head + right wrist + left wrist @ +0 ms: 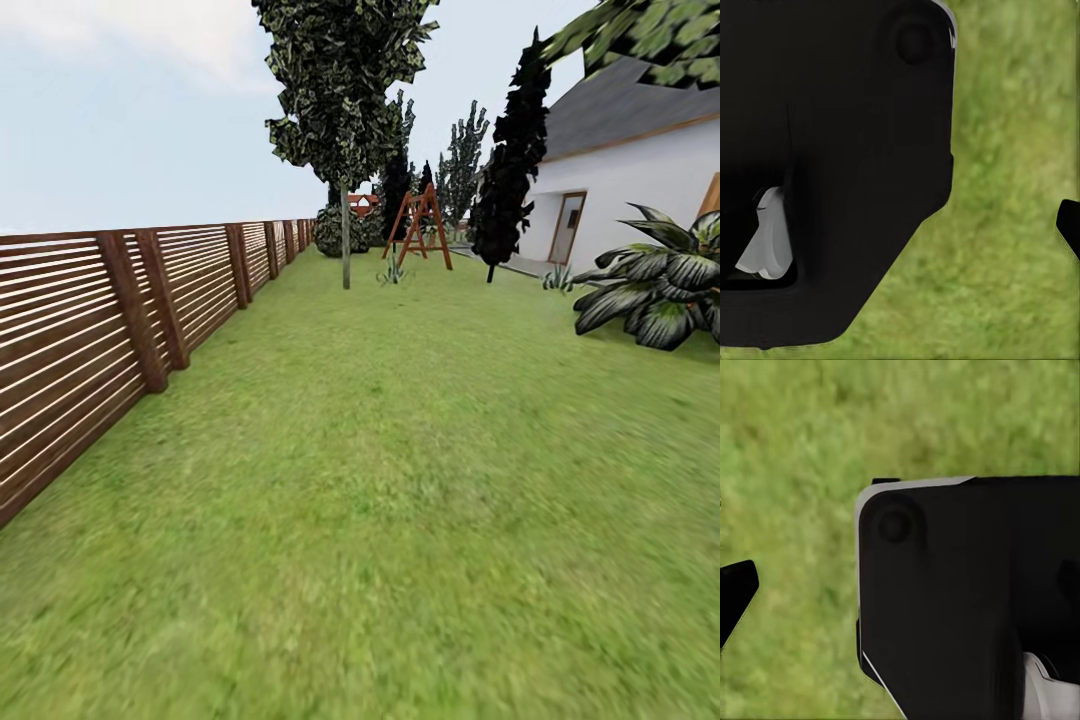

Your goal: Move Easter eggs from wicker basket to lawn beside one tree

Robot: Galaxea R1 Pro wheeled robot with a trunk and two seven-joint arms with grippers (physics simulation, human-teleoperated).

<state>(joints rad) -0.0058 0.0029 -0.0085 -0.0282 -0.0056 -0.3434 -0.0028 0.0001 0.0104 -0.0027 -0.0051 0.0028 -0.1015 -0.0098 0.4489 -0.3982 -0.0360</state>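
Observation:
The lawn runs ahead of me as a wide strip of short green grass. A tree with a thin pale trunk and a dark, angular crown stands far ahead near the fence. The Easter eggs and the wicker basket are out of view. In the left wrist view a black part of the robot's body hangs over grass, with a dark tip at the frame's edge. The right wrist view shows a similar black body part and a dark tip over grass. Neither view shows how the jaws stand.
A brown slatted fence borders the lawn on the left. On the right are a white house and a spiky striped plant. A wooden swing frame and a dark narrow conifer stand far ahead.

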